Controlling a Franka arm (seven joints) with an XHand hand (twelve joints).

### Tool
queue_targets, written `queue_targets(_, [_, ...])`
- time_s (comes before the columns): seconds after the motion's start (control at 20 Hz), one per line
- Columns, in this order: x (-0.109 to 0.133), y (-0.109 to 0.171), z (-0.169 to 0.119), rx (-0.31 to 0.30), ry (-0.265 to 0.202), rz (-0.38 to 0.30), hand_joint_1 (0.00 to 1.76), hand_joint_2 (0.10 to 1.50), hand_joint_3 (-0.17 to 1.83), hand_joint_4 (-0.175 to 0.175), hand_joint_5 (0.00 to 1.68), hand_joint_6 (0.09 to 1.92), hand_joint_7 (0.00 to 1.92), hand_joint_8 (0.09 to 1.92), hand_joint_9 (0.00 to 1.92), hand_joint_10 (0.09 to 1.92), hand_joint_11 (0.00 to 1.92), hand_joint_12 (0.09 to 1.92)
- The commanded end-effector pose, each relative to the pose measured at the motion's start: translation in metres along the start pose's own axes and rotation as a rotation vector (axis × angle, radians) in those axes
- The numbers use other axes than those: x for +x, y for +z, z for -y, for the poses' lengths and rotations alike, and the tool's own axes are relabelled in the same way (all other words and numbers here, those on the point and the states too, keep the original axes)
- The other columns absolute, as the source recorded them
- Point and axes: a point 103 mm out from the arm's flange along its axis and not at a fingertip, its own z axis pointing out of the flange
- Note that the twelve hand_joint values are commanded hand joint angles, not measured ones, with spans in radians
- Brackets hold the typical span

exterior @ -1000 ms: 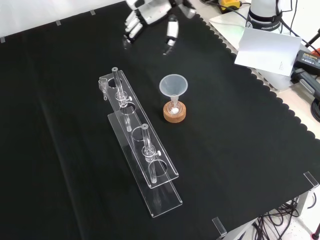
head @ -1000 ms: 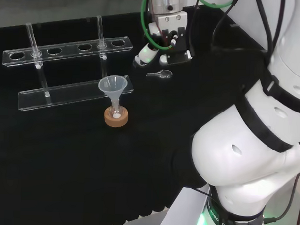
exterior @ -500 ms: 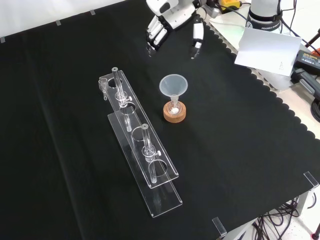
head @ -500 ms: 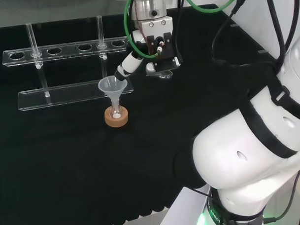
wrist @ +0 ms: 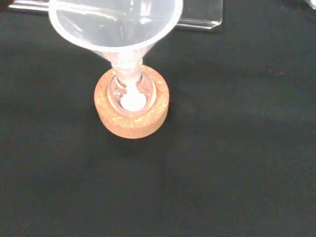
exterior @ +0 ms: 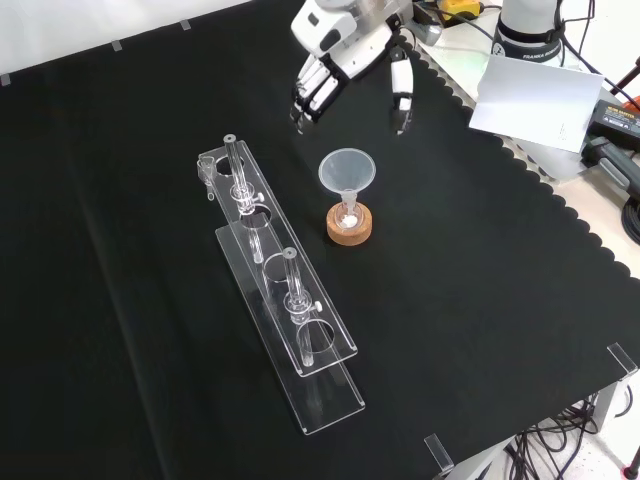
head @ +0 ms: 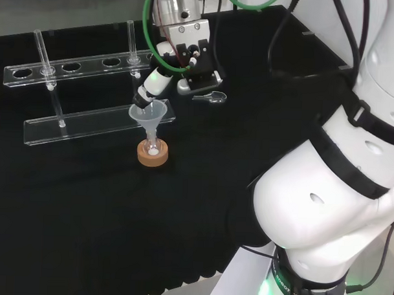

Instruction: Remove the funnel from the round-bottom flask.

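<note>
Front view: black cloth covers the worktop [exterior: 150, 150], its scalloped edge running down the right side, with a white sheet [exterior: 535, 100] and cables beyond it. The funnel [exterior: 346, 172] stands in the round-bottom flask [exterior: 349, 214] on its cork ring [exterior: 349, 228], beside a clear rack [exterior: 285, 320]. The hand [exterior: 345, 45] hangs above, fingers [exterior: 402, 95] spread and holding nothing.

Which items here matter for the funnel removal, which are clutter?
Job: clear plastic funnel; small round-bottom glass flask on cork ring stand; black and white hand, fingers open.
Clutter: clear acrylic tube rack; glass tubes; small clear spoon.
</note>
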Motion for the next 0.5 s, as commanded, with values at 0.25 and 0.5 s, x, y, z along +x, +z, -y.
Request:
queue_targets(0.25, [0.019, 0.011, -0.022, 0.096, -0.054, 0.033, 0.51, 0.65, 0.18, -0.016, 0.06, 0.09, 0.00, 0.36, 0.07, 0.86, 0.35, 1.44])
queue_targets(0.5, [0.018, 0.018, -0.027, 0.095, -0.057, 0.044, 0.53, 0.66, 0.15, 0.016, 0.01, 0.09, 0.00, 0.28, 0.02, 0.89, 0.35, 1.45])
